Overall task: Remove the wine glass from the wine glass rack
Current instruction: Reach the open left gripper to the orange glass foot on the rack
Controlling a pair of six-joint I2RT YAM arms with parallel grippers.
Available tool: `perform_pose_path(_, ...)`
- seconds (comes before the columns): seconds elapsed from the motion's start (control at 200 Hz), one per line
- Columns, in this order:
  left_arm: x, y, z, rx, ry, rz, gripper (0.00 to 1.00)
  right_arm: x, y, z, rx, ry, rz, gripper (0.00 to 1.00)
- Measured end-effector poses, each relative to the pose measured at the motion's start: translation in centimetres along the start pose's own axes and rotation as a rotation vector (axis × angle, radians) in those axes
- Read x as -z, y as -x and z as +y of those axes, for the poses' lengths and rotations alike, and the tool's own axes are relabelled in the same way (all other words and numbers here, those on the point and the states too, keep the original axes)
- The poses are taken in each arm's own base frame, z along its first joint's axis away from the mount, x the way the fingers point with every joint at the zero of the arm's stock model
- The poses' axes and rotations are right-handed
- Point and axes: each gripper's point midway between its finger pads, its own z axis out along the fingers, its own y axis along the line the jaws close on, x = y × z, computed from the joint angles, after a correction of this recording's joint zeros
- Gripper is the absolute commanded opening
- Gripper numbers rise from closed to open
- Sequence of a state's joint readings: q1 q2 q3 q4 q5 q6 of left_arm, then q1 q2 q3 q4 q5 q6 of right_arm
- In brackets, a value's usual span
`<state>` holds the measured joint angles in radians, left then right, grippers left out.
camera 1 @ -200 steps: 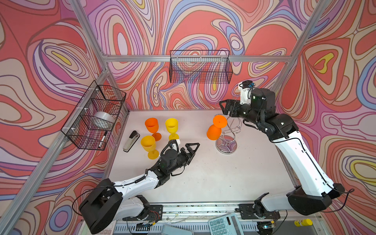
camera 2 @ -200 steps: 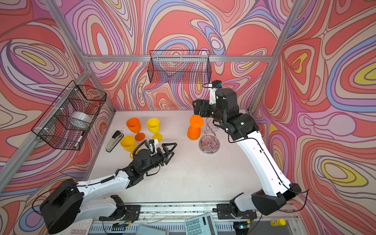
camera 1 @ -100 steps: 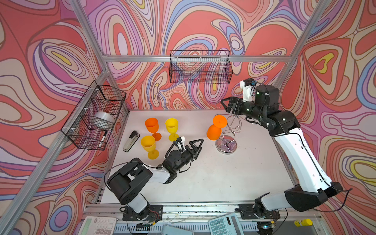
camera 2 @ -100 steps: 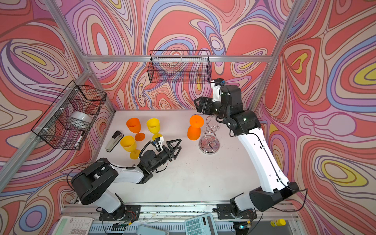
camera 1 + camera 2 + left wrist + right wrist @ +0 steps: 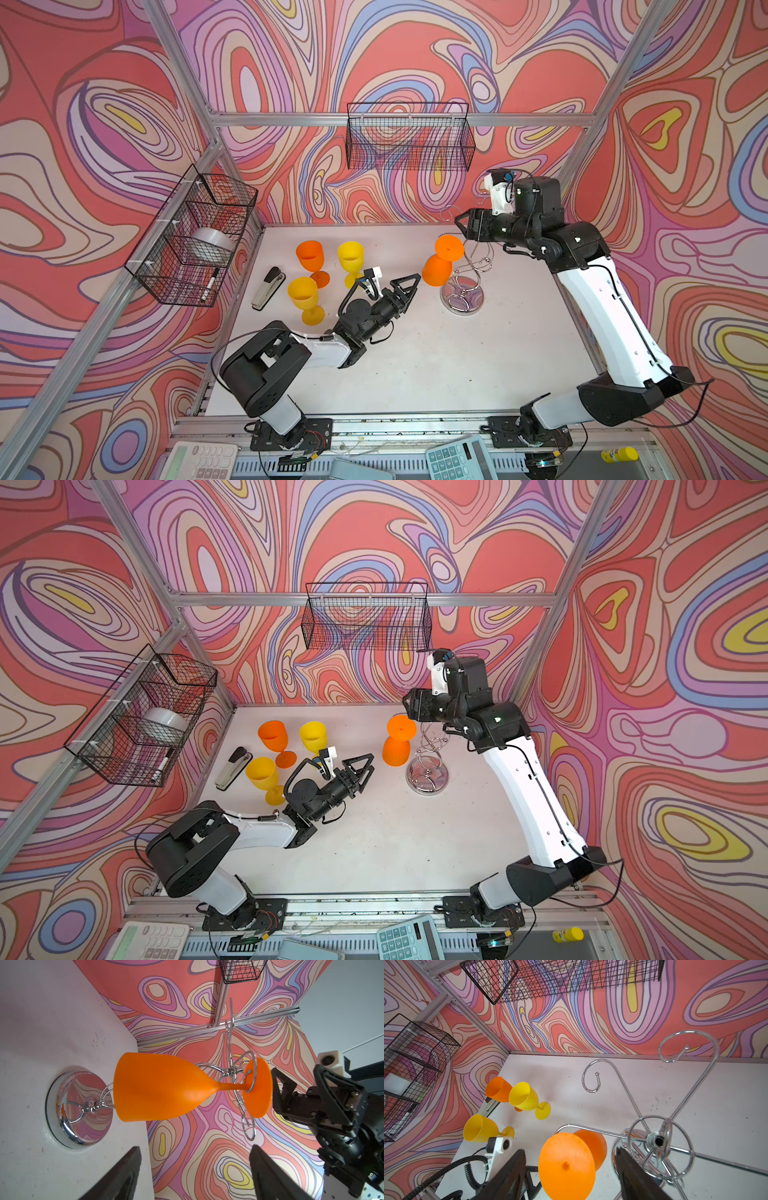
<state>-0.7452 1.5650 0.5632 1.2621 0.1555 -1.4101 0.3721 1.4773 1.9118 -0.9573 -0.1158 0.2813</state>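
The wine glass (image 5: pixel 437 270) is not yet gripped; left gripper (image 5: pixel 403 286) and right gripper (image 5: pixel 462 227) are open, empty. Next, its stem must be pinched.

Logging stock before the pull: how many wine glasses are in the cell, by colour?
Orange wine glasses: 2, the standing orange glass on the table and the hanging orange glass on the wine glass rack
Yellow wine glasses: 2, the back yellow glass and the front yellow glass
Total: 4
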Motion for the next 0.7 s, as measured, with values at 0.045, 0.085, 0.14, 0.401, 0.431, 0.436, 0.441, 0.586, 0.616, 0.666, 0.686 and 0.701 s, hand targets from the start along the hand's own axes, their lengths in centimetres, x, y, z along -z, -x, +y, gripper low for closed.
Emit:
perform_pose_path(0.045,0.3,0.2,-1.1,-0.026,-0.006,-0.001,0.80,0.1,0.0,0.0,0.000,-0.001,0.001,0.71)
perform_pose_path(0.085,0.4,0.4,-2.3,-0.054,-0.004,-0.002,0.80,0.2,-0.1,0.0,0.001,-0.002,0.002,0.69)
perform_pose_path(0.14,0.4,0.7,-4.5,-0.098,-0.008,-0.002,0.80,0.3,-0.2,-0.1,0.000,-0.005,0.008,0.68)
perform_pose_path(0.401,-1.3,2.5,-13.9,-0.266,0.020,0.012,0.65,0.4,-1.6,-0.1,-0.008,-0.008,0.065,0.60)
perform_pose_path(0.431,-1.4,2.5,-14.0,-0.276,0.043,0.021,0.63,0.4,-1.7,-0.1,-0.010,-0.008,0.069,0.60)
perform_pose_path(0.436,-1.5,2.5,-14.0,-0.278,0.046,0.022,0.63,0.4,-1.7,-0.1,-0.010,-0.007,0.069,0.60)
perform_pose_path(0.441,-1.5,2.5,-13.9,-0.278,0.049,0.023,0.62,0.4,-1.7,0.0,-0.011,-0.008,0.069,0.60)
perform_pose_path(0.586,-2.5,2.1,-11.7,-0.294,0.183,0.082,0.50,0.5,-1.9,-0.1,-0.023,-0.010,0.076,0.60)
perform_pose_path(0.616,-2.7,2.0,-11.2,-0.295,0.206,0.091,0.48,0.6,-1.9,-0.1,-0.025,-0.010,0.074,0.60)
perform_pose_path(0.666,-3.0,1.8,-10.2,-0.293,0.245,0.108,0.45,0.8,-1.8,-0.1,-0.032,-0.011,0.068,0.60)
perform_pose_path(0.686,-3.1,1.8,-9.8,-0.292,0.257,0.112,0.44,0.9,-1.7,0.0,-0.034,-0.011,0.064,0.60)
perform_pose_path(0.701,-3.2,1.7,-9.5,-0.291,0.267,0.117,0.43,1.0,-1.6,0.0,-0.037,-0.011,0.061,0.60)
